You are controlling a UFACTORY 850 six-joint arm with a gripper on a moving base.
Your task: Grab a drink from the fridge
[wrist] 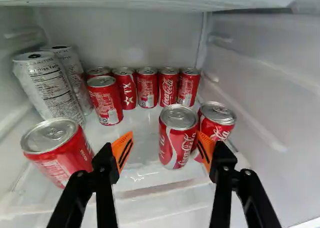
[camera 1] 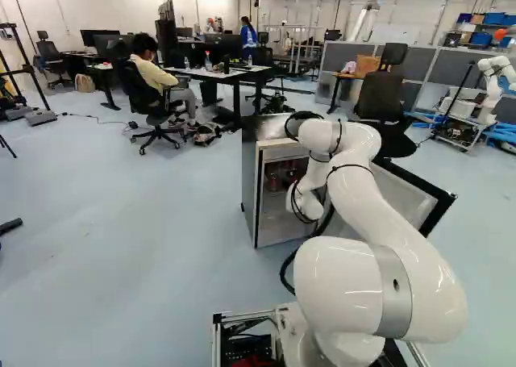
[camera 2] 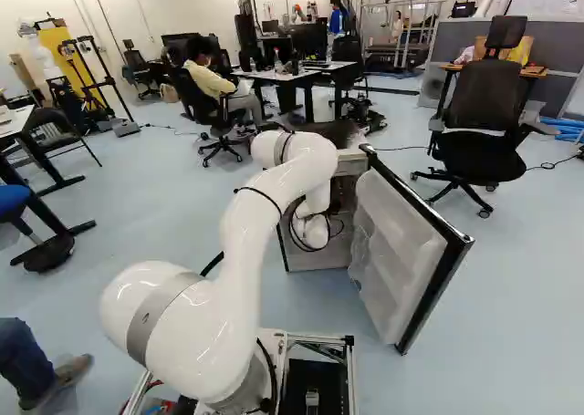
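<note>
My gripper [wrist: 164, 149] stands open inside the fridge [camera 1: 249, 181], fingers well apart. A red can [wrist: 176, 143] stands on the shelf [wrist: 140, 133] just ahead, between them and nearer one finger; another can [wrist: 218, 119] is right beside it, and more red cans [wrist: 147, 88] line the back.

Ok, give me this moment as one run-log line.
gripper open, inside fridge | door open | red cans ahead, none gripped | grab not yet made
</note>
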